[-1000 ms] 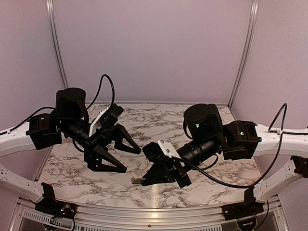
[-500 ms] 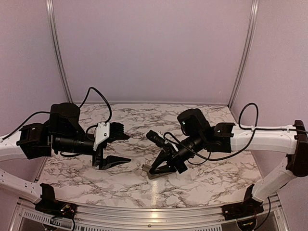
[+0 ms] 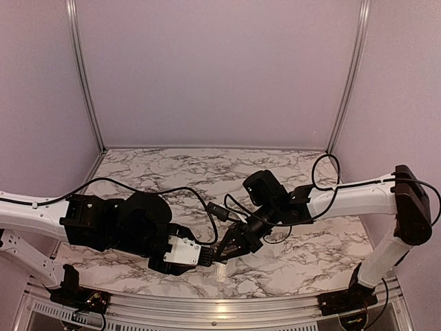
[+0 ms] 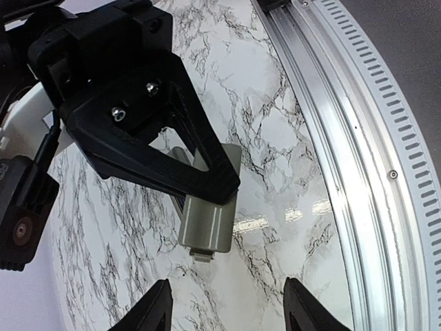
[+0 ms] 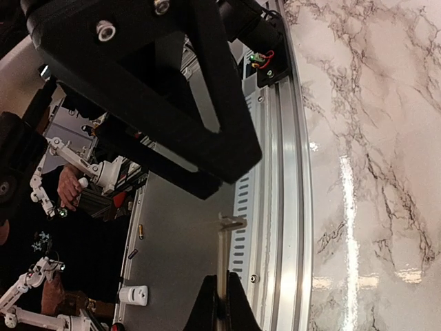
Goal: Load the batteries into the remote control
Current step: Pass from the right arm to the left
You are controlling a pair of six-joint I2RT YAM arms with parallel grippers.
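Left wrist view: the remote control's tan-grey battery cover showed, its long axis running from the right gripper [image 5: 219, 293] toward the left gripper [image 4: 227, 310], its free end pointing at the gap between the left fingers. It lay over the marble table [image 4: 275, 138] beside the near edge rail [image 4: 358, 138], about mid-width. The right gripper was clamped on its far end. The left gripper stood partly open, holding nothing and touching nothing.
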